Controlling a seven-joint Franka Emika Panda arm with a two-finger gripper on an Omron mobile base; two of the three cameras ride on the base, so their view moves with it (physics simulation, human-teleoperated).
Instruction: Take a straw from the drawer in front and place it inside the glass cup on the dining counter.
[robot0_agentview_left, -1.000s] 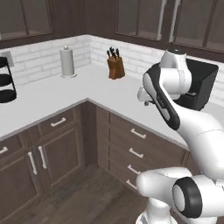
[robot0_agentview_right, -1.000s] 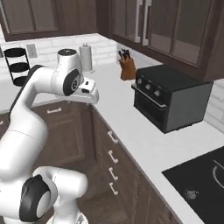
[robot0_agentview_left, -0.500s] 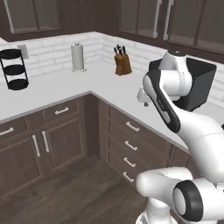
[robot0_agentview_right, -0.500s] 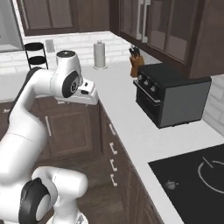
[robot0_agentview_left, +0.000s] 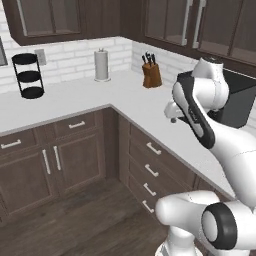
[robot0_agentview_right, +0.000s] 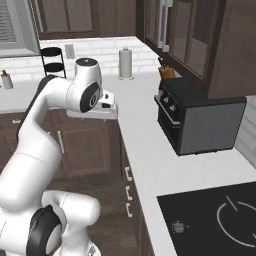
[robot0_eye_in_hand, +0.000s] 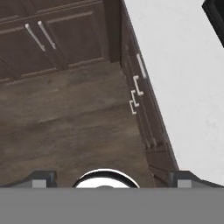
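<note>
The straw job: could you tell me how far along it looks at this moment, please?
Nothing looks done yet. The gripper is open and empty, hanging high over the floor beside the worktop. The drawers under the worktop are all shut. Left: open the drawer, take a straw, carry it to the glass cup.

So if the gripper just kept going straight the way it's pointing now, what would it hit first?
Most likely the dark wood floor. The open gripper points down at bare floorboards beside the drawer stack, with nothing between as far as the hand view shows; depth is hard to judge.
</note>
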